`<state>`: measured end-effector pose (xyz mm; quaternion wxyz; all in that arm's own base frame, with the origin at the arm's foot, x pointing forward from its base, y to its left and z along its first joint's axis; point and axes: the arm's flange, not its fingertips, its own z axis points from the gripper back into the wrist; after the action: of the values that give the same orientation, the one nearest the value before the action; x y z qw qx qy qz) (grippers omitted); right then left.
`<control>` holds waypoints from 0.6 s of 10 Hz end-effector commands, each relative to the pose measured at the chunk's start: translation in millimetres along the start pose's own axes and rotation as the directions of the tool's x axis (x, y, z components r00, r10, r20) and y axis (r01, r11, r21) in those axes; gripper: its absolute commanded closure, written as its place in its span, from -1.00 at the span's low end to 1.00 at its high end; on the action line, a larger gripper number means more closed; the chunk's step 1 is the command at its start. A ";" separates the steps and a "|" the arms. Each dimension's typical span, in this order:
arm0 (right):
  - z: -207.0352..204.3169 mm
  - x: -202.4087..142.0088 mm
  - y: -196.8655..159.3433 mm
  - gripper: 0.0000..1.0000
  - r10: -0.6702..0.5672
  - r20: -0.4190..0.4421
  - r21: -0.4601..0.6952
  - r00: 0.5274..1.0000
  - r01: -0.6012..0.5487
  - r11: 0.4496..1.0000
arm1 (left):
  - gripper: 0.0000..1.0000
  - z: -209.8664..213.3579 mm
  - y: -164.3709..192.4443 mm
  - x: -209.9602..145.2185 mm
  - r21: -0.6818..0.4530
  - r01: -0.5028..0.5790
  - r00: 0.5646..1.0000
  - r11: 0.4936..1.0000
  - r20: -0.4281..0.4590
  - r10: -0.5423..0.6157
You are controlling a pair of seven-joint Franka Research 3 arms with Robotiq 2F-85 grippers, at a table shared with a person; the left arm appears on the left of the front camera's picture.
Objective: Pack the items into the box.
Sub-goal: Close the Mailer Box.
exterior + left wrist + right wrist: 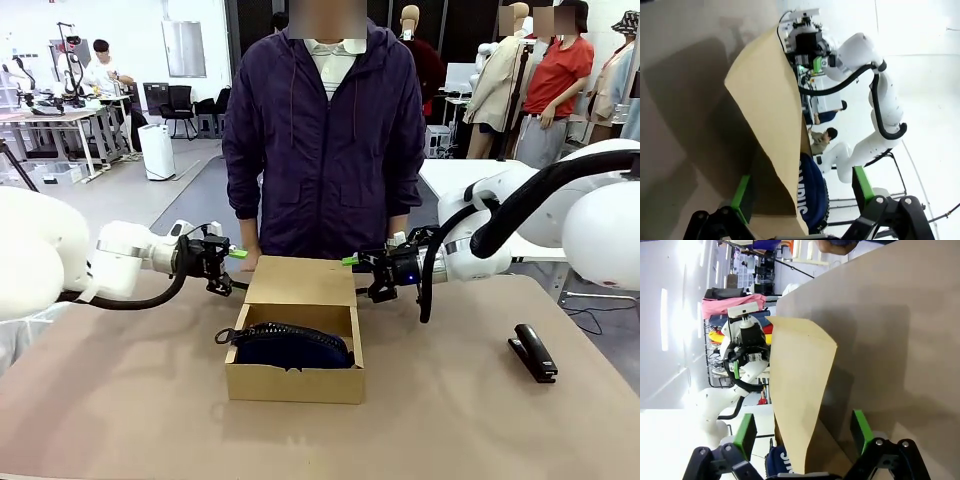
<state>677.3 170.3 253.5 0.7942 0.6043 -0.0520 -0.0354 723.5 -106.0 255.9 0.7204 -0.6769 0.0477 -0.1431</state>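
Two grippers: left gripper [234,266] and right gripper [359,274], jaws wide, straddled the raised flap lid [300,280].
Box: low brown cardboard box [295,385] sat mid-worktop [120,400].
Pouch: navy-blue soft zippered pouch [290,346] lay inside.
Stapler: black stapler [532,352] lay near the right edge.

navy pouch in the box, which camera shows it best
Front view: the navy pouch lies in the open box, zip visible. Left wrist view catches one end beside the flap; right wrist, a sliver.
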 end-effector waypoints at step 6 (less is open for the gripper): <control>-6.7 4.4 6.0 -1.00 0.009 -0.064 0.048 0.998 -0.006 0.999 | -1.00 -23.2 3.7 39.0 0.060 -0.085 0.996 0.995 -0.035 0.087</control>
<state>676.9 177.4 252.7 0.7849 0.6181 -0.0373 -0.0223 742.3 -131.3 255.6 0.7386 -0.6575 0.0733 -0.1295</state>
